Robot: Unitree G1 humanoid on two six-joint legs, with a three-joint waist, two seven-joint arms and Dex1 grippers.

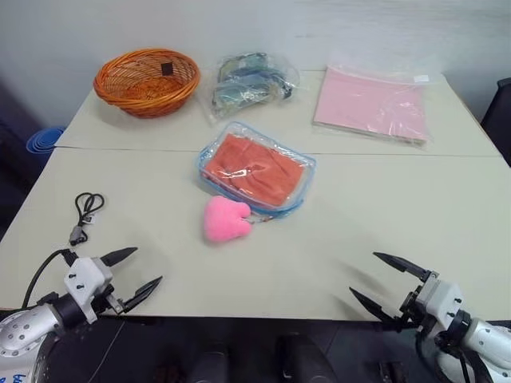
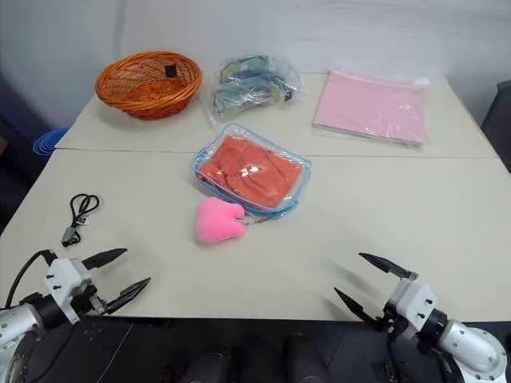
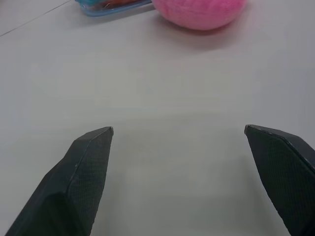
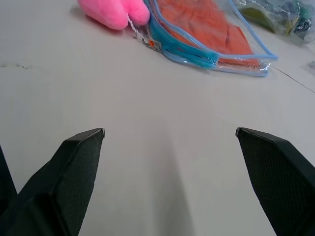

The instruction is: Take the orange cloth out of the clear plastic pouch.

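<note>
The clear plastic pouch [image 1: 255, 169] with light blue edging lies flat in the middle of the table, and the folded orange cloth [image 1: 254, 168] is inside it. A pink plush heart [image 1: 224, 219] on the zipper pull rests just in front of the pouch. My left gripper [image 1: 137, 273] hovers open over the near left table edge, well short of the pouch. Over the near right edge my right gripper [image 1: 377, 278] also stands open with nothing between its fingers. The right wrist view shows the pouch [image 4: 211, 44] and the heart [image 4: 114, 12] ahead of its fingers.
An orange wicker basket [image 1: 147, 80] stands at the back left. A wrinkly clear bag [image 1: 251, 82] with blue-green contents and a flat bag of pink sheets [image 1: 372, 105] lie along the back. A black cable [image 1: 85, 213] lies at the left. A seam crosses the table [image 1: 399, 223].
</note>
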